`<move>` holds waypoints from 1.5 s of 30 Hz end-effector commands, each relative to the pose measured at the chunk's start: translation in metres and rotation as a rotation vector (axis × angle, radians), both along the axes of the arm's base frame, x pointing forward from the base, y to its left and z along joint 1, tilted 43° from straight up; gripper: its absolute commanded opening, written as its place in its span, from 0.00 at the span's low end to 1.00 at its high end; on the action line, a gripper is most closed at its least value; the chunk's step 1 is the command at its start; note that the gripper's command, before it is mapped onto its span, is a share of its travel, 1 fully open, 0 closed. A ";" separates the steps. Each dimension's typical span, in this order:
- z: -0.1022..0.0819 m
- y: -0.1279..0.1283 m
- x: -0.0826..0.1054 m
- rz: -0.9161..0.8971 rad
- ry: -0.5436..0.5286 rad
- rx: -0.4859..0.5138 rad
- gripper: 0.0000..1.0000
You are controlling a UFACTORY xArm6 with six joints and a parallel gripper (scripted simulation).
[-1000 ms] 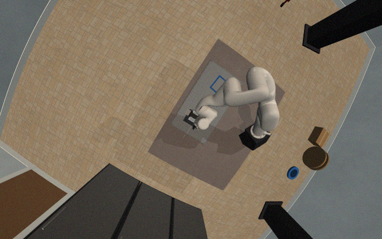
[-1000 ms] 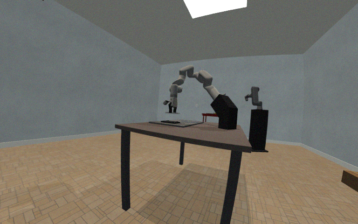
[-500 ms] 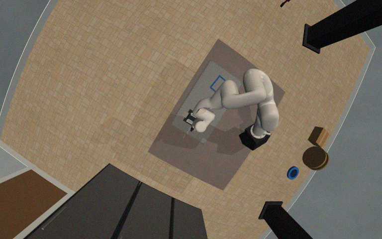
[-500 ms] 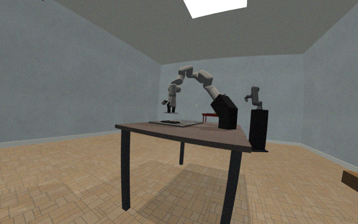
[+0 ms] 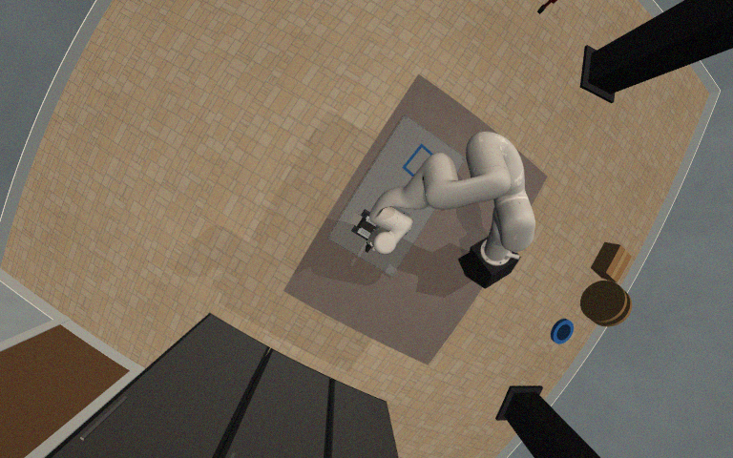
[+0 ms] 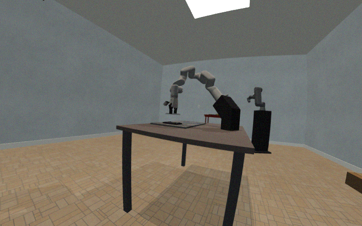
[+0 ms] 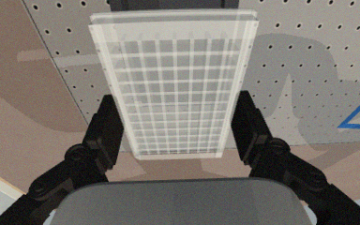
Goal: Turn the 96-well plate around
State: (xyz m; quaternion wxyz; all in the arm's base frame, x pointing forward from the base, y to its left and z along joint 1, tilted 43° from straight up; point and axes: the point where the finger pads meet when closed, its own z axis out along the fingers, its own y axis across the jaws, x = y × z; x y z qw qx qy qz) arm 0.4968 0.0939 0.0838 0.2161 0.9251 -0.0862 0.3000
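My gripper (image 7: 176, 107) is shut on the clear 96-well plate (image 7: 173, 84), with one black finger on each long side. The plate hangs level in the air, well above the deck, as the exterior view shows (image 6: 172, 113). The dark plate nest N1 (image 6: 172, 122) lies on the perforated grey deck right below it. In the wrist view only a dark strip of the nest (image 7: 164, 4) shows past the plate's far end. From above, the wrist (image 5: 389, 229) covers most of the nest (image 5: 353, 230). I cannot tell which corner of the plate is cut off.
The blue taped outline B1 (image 5: 417, 159) lies on the deck farther along, partly under the arm; a corner of it shows in the wrist view (image 7: 352, 119). The arm's black base (image 5: 486, 264) stands on the table. A second arm on a black pedestal (image 6: 260, 127) stands beyond the table.
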 end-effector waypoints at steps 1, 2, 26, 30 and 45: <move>0.001 0.001 0.000 0.001 -0.002 0.001 0.00; 0.001 0.001 0.000 0.001 -0.002 0.001 0.00; -0.013 -0.009 0.010 0.002 -0.002 0.001 0.00; -0.017 -0.011 0.013 0.002 -0.002 0.001 0.00; -0.033 -0.021 0.024 0.002 -0.002 0.001 0.00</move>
